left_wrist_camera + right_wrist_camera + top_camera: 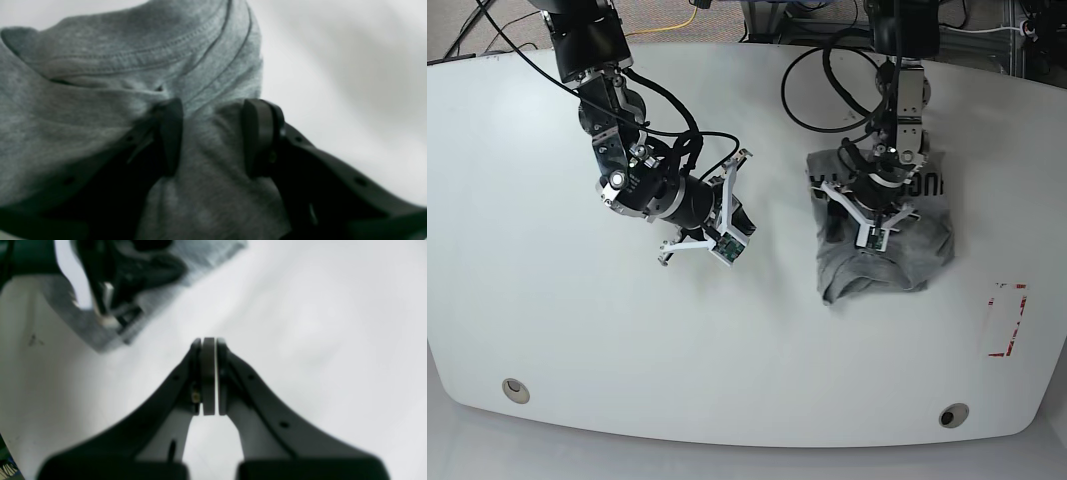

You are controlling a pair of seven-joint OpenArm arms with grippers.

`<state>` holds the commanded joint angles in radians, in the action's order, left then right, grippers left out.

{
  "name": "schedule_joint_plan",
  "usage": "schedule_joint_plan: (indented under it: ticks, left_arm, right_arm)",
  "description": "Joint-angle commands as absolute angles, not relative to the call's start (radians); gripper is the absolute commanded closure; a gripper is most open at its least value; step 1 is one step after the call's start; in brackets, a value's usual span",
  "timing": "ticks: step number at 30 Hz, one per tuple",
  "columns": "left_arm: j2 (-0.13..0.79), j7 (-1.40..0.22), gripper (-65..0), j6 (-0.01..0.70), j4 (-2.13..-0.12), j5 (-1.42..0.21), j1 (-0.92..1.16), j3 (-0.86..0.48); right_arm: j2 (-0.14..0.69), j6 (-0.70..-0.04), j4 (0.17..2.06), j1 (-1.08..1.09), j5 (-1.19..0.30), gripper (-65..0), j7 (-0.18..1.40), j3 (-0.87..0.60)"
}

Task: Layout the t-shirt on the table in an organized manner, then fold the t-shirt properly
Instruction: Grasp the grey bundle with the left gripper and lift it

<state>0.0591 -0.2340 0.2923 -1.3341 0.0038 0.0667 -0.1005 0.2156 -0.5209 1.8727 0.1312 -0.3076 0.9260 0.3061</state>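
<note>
The left gripper (213, 136) straddled a fold of the crumpled heather-grey cotton t-shirt (882, 235), jaws parted; the right gripper (209, 373) hung closed and empty over the glossy white table (577, 330).

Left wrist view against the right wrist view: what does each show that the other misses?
Only the left wrist view shows the left tool open, its fingers astride a bunched fold of the shirt, with a stitched hem close up. Only the right wrist view shows the right tool shut on nothing over bare table, the other arm blurred beyond. Both share grey shirt and white table.
</note>
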Motion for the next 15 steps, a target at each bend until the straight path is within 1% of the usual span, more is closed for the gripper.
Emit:
schedule_joint_plan:
  ticks: [4, 7, 10, 15]
  left_arm:
    - [0.14, -0.24, -27.4, 0.344, -1.353, -0.064, 0.105, -0.173]
    - [0.208, -0.277, -27.4, 0.38, -1.353, -0.108, 0.131, -0.219]
    - [0.263, -0.302, -27.4, 0.409, -1.356, -0.165, 0.151, -0.297]
    - [0.334, -0.302, -27.4, 0.429, -1.36, -0.2, 0.194, -0.39]
  right_arm:
    - [0.216, -0.519, 1.899, 0.12, -0.308, -0.6, 0.926, 0.306]
    - [0.216, -0.518, 1.902, 0.119, -0.309, -0.6, 0.926, 0.306]
    - [0.216, -0.518, 1.903, 0.102, -0.308, -0.6, 0.926, 0.306]
    - [0.211, -0.519, 1.905, 0.097, -0.306, -0.6, 0.926, 0.306]
